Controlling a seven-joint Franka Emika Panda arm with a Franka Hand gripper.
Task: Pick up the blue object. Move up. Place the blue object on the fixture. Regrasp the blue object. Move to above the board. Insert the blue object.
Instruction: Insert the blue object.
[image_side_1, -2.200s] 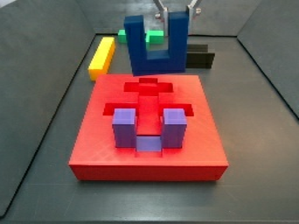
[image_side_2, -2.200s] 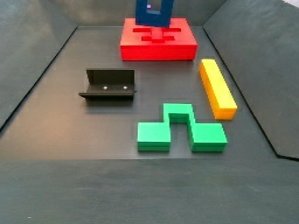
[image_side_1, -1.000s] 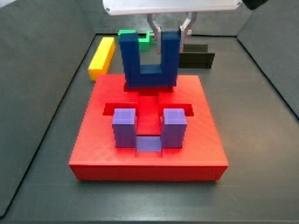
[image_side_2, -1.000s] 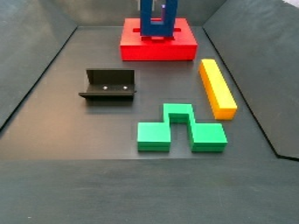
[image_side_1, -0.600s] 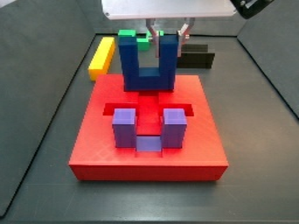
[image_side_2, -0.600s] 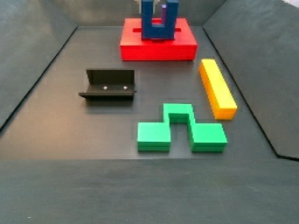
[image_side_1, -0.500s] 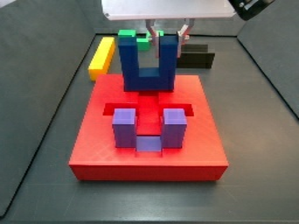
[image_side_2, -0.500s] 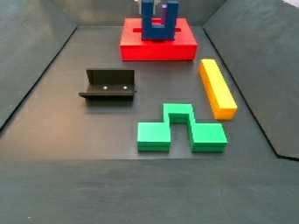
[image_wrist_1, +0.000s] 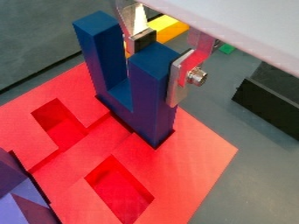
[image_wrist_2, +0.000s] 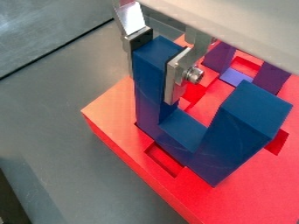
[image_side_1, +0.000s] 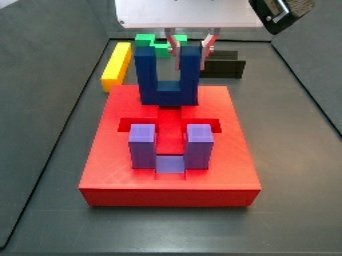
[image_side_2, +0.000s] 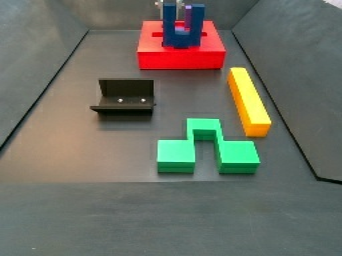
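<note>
The blue object (image_side_1: 170, 82) stands upright on the end of the red board (image_side_1: 118, 165) nearest the yellow bar, prongs up, its base down in a recessed slot (image_wrist_2: 163, 162). My gripper (image_wrist_1: 152, 57) hangs straight above and is shut on one prong, a silver finger (image_wrist_1: 179, 77) flat on each side of it. Both side views show the gripper (image_side_1: 193, 42) at the block's top (image_side_2: 181, 28). The other prong (image_wrist_2: 251, 118) stands free. The black fixture (image_side_2: 124, 97) sits empty on the floor, away from the board (image_side_2: 201, 58).
A purple U-shaped block (image_side_1: 171, 147) stands in the slot at the board's other end. A yellow bar (image_side_2: 247, 100) and a green block (image_side_2: 203, 145) lie on the dark floor beside the fixture. Sloped grey walls ring the floor.
The gripper has brought the blue object almost straight down to the board's end slot. Over the last half second it has sunk only slightly.
</note>
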